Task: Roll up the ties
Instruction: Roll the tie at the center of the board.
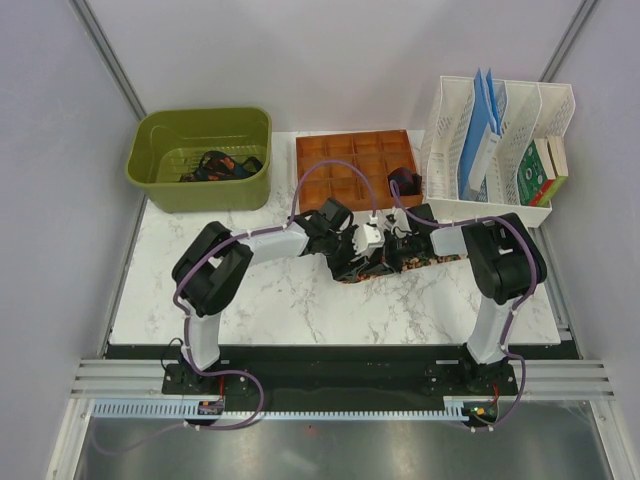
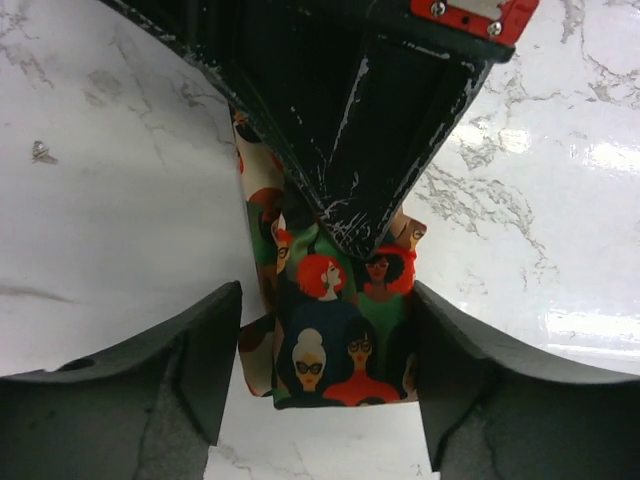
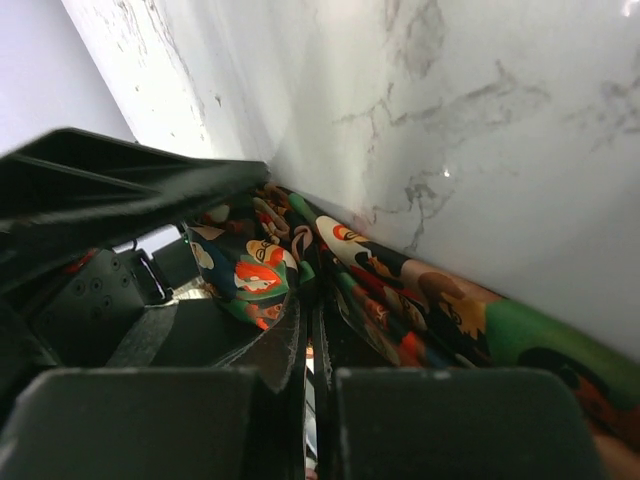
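From above, the colourful face-printed fabric necktie (image 1: 425, 262) lies mid-way across the white marble counter (image 1: 300, 310), its long axis running left to right, with both arms crowding over it. Behind it stand a green plastic bin (image 1: 160, 175) holding dark ties (image 1: 215, 165), a brown compartment tray (image 1: 340, 165) and a white file rack (image 1: 450, 130).

In the left wrist view, the left claw (image 2: 327, 295) is spread, with one finger on either side of the necktie, which runs lengthwise away from the camera. The black right claw (image 2: 350, 225) presses down on it.

In the right wrist view, that claw's fingers are together, and the necktie trails off rightward.
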Controlling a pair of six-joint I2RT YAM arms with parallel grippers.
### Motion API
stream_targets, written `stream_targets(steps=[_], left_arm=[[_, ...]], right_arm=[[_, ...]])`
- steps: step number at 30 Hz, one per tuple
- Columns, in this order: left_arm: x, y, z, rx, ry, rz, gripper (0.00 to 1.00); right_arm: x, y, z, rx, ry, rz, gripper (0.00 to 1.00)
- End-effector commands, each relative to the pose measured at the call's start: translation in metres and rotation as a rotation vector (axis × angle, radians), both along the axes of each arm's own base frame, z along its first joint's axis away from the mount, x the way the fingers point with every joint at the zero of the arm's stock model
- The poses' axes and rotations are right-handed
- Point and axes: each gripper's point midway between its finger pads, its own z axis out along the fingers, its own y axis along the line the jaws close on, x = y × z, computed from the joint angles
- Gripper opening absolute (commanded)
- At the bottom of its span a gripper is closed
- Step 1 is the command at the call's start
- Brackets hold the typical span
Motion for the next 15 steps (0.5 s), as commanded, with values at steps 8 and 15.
stream_targets(steps=[8,15], left_arm=[[-0.021,0.010,-0.018,0.066,-0.010,-0.216,0.41],[-0.024,0.014,-0.018,0.093,-0.036,-0.305,0.39]], right_arm=[[0.010,-0.010,-0.020,-0.150,-0.083,0.002,0.00],[0.032,-0.004,0.003,-0.141,-0.180,0.117,0.00]])
